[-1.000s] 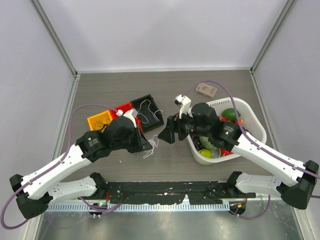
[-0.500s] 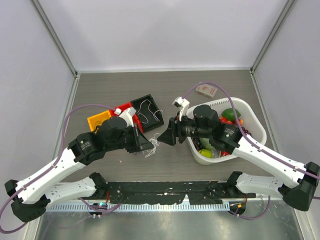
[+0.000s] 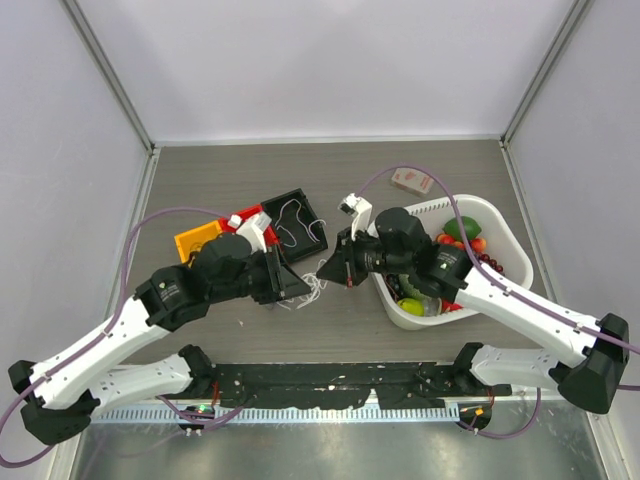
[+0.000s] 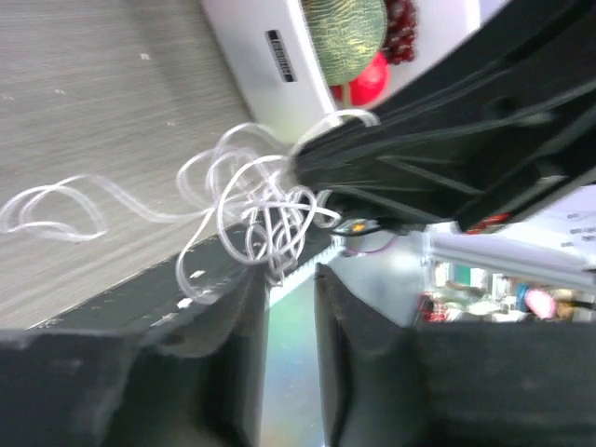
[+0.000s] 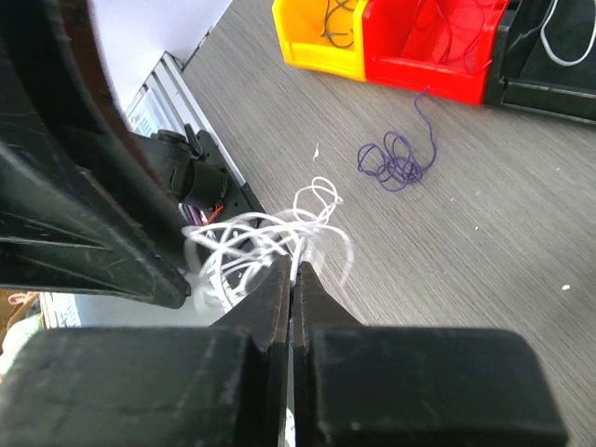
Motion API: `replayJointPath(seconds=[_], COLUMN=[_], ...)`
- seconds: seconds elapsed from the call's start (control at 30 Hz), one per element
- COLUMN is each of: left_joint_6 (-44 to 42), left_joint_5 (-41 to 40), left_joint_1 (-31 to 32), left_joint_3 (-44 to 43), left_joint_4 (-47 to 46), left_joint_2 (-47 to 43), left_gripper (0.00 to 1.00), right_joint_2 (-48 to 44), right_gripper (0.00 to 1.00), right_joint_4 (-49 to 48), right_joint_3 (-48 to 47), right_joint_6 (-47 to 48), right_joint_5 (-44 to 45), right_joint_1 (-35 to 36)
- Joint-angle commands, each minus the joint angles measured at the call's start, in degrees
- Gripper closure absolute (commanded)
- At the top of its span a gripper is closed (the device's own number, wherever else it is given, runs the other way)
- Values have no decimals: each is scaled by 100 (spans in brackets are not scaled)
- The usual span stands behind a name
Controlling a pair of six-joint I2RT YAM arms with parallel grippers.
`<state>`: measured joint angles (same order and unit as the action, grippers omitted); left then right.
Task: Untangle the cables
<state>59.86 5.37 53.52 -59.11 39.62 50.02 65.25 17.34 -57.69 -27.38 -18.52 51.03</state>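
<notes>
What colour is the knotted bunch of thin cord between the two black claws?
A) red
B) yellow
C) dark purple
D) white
D: both wrist views show that the tangle of thin cord is white, and the right gripper is shut on strands of it.

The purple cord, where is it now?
In the right wrist view the purple cord lies coiled on the table near the red bin, apart from the white tangle.
</notes>
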Motion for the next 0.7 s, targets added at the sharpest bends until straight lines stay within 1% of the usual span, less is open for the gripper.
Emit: replayJointPath(seconds=[0.0,0.07,0.1,0.17,0.23,0.3,0.37,0.4,0.47,0.53,0.6,0.63,0.67], left_joint_6=[166,315,395,466,439,273,28,-61,-228,-342,-395,-404,-404], left_joint_5=[-1000,-1369,-1528,-1670,-1601,-1303,-847,-635,-196,42,236,272,272], left_joint_1=[18,1,10,10,10,10,10,10,18,10,10,18,10], left_joint_3=[-189,-49,48,285,513,777,857,823,709,638,611,611,629], left_joint_4=[713,723,679,417,136,-295,-725,-919,-1174,-1447,-1737,-1825,-1869], left_joint_2=[-246,-474,-624,-887,-1055,-1135,-1048,-977,-810,-678,-625,-608,-616], left_gripper=[53,38,34,32,31,35,40,40,37,34,33,35,42], right_joint_2=[-382,-382,-347,-338,-364,-347,-303,-259,-180,-127,-101,-92,-100], right_gripper=[99,99,99,99,99,99,99,99,99,99,99,99,99], right_joint_4=[14,94,111,129,138,155,155,155,181,199,199,199,199], right_joint_3=[-567,-708,-795,-884,-980,-1112,-1252,-1297,-1420,-1560,-1587,-1596,-1596], right_joint_6=[-136,-250,-303,-373,-426,-505,-636,-690,-778,-822,-822,-822,-831], right_joint_5=[122,-106,-247,-292,-188,-91,-38,-29,-28,-37,-20,-11,15], right_joint_1=[21,13,13,13,13,13,13,13,13,13,22,13,13])
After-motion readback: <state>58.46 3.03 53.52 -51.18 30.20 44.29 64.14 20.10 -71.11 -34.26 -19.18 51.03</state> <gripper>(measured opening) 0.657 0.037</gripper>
